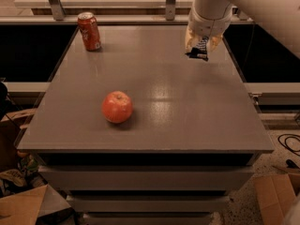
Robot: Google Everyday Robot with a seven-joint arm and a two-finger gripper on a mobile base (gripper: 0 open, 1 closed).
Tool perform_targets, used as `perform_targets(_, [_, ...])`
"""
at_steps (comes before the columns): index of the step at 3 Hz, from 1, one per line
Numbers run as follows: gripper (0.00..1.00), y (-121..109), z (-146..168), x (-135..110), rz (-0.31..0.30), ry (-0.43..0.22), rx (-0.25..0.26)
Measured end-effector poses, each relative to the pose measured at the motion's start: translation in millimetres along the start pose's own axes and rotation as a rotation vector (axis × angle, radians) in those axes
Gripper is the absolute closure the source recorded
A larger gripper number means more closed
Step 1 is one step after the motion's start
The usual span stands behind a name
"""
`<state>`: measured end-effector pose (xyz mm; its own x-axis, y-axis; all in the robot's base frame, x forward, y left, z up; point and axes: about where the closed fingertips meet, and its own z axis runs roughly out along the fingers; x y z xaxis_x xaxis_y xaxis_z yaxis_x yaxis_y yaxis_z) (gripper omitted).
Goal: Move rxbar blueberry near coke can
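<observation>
The coke can (89, 31) stands upright at the far left of the grey table (187, 107). My gripper (200, 45) hangs above the far right part of the table, shut on the rxbar blueberry (198, 50), a dark wrapper with pale lettering that sticks out below the fingers. The bar is lifted off the table surface. The can is well to the left of the gripper.
A red apple (117, 107) sits on the table's left middle. Metal rails and a pale shelf run behind the table. Cardboard boxes lie on the floor at lower left (23, 205) and lower right (276, 196).
</observation>
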<state>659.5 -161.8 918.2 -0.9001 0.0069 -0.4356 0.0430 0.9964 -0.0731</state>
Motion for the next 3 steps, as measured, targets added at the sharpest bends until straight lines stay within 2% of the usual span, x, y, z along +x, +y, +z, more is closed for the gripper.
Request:
perform_targets(1, [1.00,1,3,-4,0.027,-0.005,0.015])
perform_targets(2, [1.00,17,13,-25,0.084,0.000,0.048])
perform_targets(3, [1.00,54,17,-52,0.100,-0.015,0.024])
